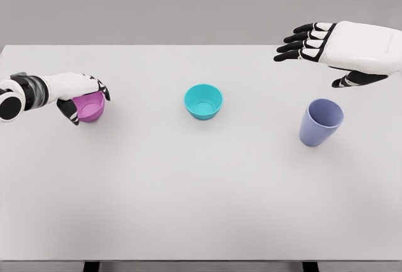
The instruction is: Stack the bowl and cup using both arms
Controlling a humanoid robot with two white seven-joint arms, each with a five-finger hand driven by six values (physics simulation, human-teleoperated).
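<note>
Reaching in from the picture's left edge, the left arm lies low across the white table [201, 209], its left hand [81, 96] set at the pink bowl [90, 107] near the table's left side. From the upper right the right arm comes in higher, the right hand [333, 49] held flat and palm-down above the far right part of the table, well apart from everything on it.

The tabletop is plain white and fills most of the head view; behind it stands a flat grey wall, and two dark legs show at the lower edge.

Left fingers [100, 88] curl over the pink bowl's rim with the thumb below, grasping it. Right fingers [295, 46] are stretched out and released, holding nothing. A teal bowl [203, 101] sits upright near the table's middle, and a lavender cup [321, 122] stands to its right, below the right hand
</note>
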